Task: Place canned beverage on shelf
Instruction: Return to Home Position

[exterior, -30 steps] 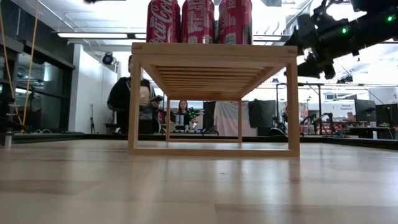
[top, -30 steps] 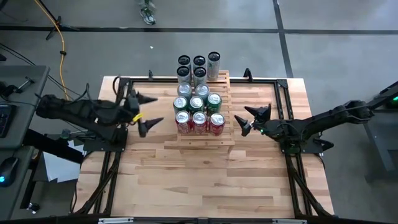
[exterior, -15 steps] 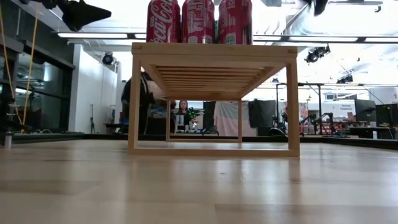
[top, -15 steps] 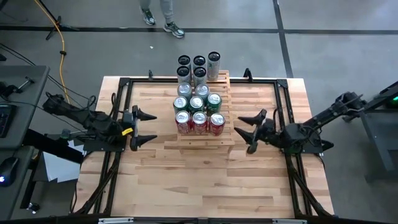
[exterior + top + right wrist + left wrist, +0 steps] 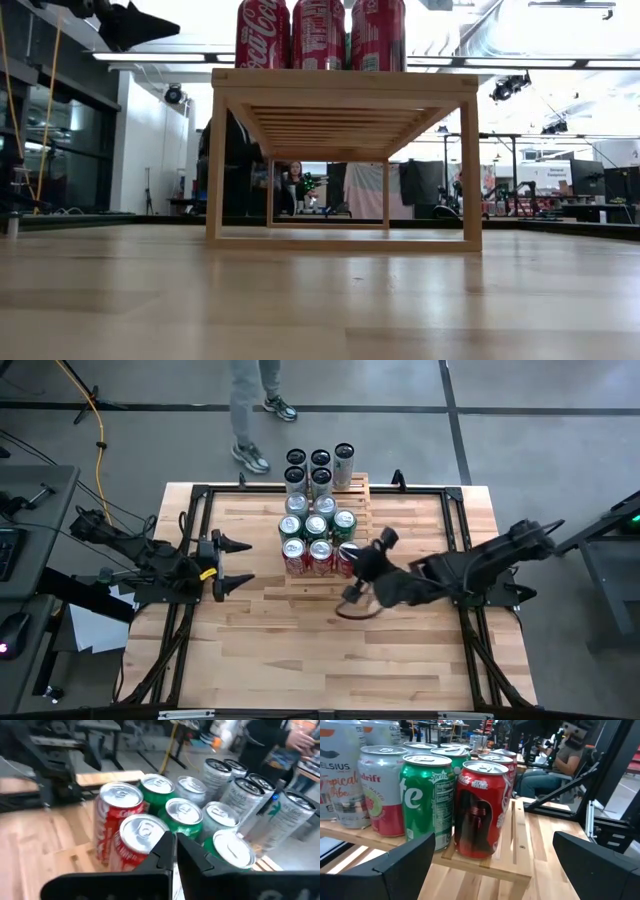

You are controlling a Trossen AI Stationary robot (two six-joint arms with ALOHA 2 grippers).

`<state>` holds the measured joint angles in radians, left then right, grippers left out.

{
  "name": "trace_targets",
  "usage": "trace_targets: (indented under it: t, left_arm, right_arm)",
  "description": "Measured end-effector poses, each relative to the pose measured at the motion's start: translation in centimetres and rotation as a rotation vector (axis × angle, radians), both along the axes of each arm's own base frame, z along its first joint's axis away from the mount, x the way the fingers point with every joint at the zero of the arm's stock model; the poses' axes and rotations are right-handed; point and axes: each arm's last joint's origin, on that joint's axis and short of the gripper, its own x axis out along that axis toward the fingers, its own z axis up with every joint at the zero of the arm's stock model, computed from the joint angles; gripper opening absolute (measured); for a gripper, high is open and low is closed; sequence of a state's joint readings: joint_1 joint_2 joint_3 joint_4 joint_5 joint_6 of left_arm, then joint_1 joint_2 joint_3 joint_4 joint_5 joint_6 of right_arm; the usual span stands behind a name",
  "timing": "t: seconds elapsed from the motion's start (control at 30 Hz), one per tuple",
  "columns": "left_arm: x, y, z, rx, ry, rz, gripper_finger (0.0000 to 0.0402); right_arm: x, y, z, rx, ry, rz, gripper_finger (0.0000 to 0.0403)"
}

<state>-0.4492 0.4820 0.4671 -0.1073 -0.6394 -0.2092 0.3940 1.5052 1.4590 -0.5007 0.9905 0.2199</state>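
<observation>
The shelf (image 5: 362,520), a flat-topped rack of pale wood slats, stands at the table's middle-far part. Three red cans (image 5: 308,555) form its front row. Green and silver cans (image 5: 317,523) stand behind them, and taller cans (image 5: 320,465) stand at the back. My right gripper (image 5: 356,565) hangs shut and empty over the front row's right end, partly hiding the right red can (image 5: 142,827). My left gripper (image 5: 245,565) waits open to the left of the shelf, level with the front row, facing the nearest red can (image 5: 480,810).
A black frame (image 5: 455,490) runs around the table's far and side edges. A person (image 5: 250,400) walks on the floor past the far edge. Bare tabletop (image 5: 320,650) lies on the near side of the shelf.
My right gripper has shut, rolled, risen, and swung from the right of the shelf toward the table's left, ending over the front cans. My left gripper first sank and drew a little toward the near edge, then kept still. The cans have not moved.
</observation>
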Motion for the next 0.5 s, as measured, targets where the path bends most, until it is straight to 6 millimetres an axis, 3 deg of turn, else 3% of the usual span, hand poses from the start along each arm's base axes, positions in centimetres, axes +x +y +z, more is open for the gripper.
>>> trace_targets:
  t: [0.17, 0.37, 0.5]
  left_arm:
    - [0.0, 0.0, 0.0, -0.017, 0.0, -0.001, 0.0394]
    - [-0.1, -0.1, -0.4, -0.033, 0.029, -0.007, 0.0394]
    - [-0.1, -0.2, -0.3, -0.036, 0.022, -0.018, 0.0394]
  right_arm:
    - [2.1, -0.7, 0.7, 0.017, 0.136, -0.067, 0.0001]
    - [2.7, -0.8, 1.2, 0.047, 0.235, -0.122, 0.0]
    - [2.7, -0.8, 1.5, 0.11, 0.265, -0.069, 0.0]
